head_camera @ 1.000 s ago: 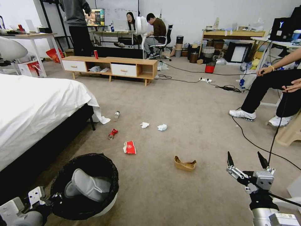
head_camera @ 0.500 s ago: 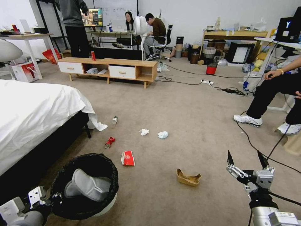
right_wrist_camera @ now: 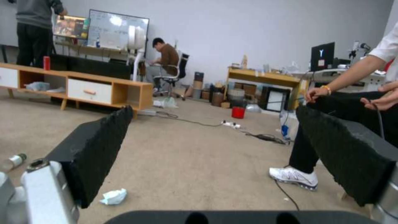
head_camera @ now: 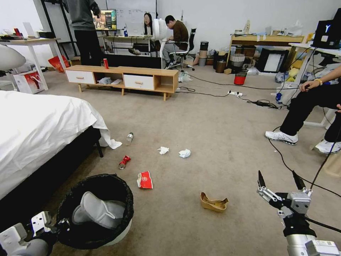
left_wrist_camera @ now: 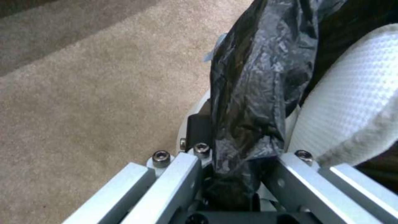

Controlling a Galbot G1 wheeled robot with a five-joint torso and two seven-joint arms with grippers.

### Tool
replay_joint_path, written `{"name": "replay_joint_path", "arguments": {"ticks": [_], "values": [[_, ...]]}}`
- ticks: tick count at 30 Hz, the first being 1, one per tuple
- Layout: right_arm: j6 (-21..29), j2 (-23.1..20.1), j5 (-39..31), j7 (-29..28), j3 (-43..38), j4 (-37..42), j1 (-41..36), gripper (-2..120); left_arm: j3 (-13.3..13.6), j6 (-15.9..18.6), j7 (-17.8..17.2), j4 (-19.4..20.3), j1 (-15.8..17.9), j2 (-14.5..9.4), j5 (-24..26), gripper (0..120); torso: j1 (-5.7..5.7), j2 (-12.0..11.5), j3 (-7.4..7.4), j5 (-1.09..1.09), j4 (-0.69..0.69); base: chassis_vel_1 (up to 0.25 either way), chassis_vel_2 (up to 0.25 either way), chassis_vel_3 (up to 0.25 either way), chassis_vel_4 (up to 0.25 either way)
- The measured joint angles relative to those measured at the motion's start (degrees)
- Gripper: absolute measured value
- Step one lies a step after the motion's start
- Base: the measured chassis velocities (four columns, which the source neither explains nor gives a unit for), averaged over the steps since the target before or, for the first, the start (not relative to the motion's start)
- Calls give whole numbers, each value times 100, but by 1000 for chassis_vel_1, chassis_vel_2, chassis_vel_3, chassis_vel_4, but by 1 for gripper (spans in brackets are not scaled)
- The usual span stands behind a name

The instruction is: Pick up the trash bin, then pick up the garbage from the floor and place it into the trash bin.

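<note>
Beige carpet (head_camera: 213,117) covers the room, with a white-sheeted bed (head_camera: 39,124) along the robot's left and a low wooden cabinet (head_camera: 122,77) farther back.

In the head view the bin (head_camera: 95,209) sits low on the left, its black bag (head_camera: 106,179) crinkled over the rim and a grey-white slipper (head_camera: 97,211) lying inside. The left wrist view adds what the head view hides: the left jaws (left_wrist_camera: 236,174) are clamped on the bin's bagged rim (left_wrist_camera: 248,102), with the slipper's white weave (left_wrist_camera: 352,102) just beside them.

The right jaws (head_camera: 279,181) hang low on the right, spread wide with nothing between them. The right wrist view looks out between their black pads (right_wrist_camera: 99,146) at one tissue (right_wrist_camera: 114,196) on the carpet and the bottle (right_wrist_camera: 14,160) at the edge.

Garbage lies ahead between the two arms, all clear of the right jaws: a cardboard tray (head_camera: 213,202) nearest, to their left; a red-white packet (head_camera: 145,180) just beyond the bin; a crushed can (head_camera: 123,161) and the bottle (head_camera: 130,138) toward the bed; two tissues (head_camera: 174,152) farther out.

A black cable (head_camera: 287,160) trails across the carpet on the right, near a seated person's white shoes (head_camera: 282,137). An upright red can (head_camera: 106,63) stands on the cabinet.
</note>
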State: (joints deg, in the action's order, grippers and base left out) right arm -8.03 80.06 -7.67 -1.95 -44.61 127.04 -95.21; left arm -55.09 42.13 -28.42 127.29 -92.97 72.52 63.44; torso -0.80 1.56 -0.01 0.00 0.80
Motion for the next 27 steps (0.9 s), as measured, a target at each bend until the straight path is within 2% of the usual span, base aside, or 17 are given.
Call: {"name": "replay_joint_path", "arguments": {"ticks": [5, 20, 27], "values": [[1, 4, 5, 0, -2, 2, -7, 100, 0, 0, 0, 2, -8, 11, 0, 1, 0, 0, 0, 0, 0, -41, 43, 41, -32], [-25, 11, 21, 0, 3, -40, 0, 100, -7, 0, 9, 8, -20, 42, -16, 1, 0, 0, 1, 0, 0, -88, 104, 92, -108], [-108, -6, 151, 15, -1, -113, 63, 100, -2, 0, 16, -2, -20, 42, -27, 1, -1, -1, 1, 1, 0, -36, 36, 38, -34]]}}
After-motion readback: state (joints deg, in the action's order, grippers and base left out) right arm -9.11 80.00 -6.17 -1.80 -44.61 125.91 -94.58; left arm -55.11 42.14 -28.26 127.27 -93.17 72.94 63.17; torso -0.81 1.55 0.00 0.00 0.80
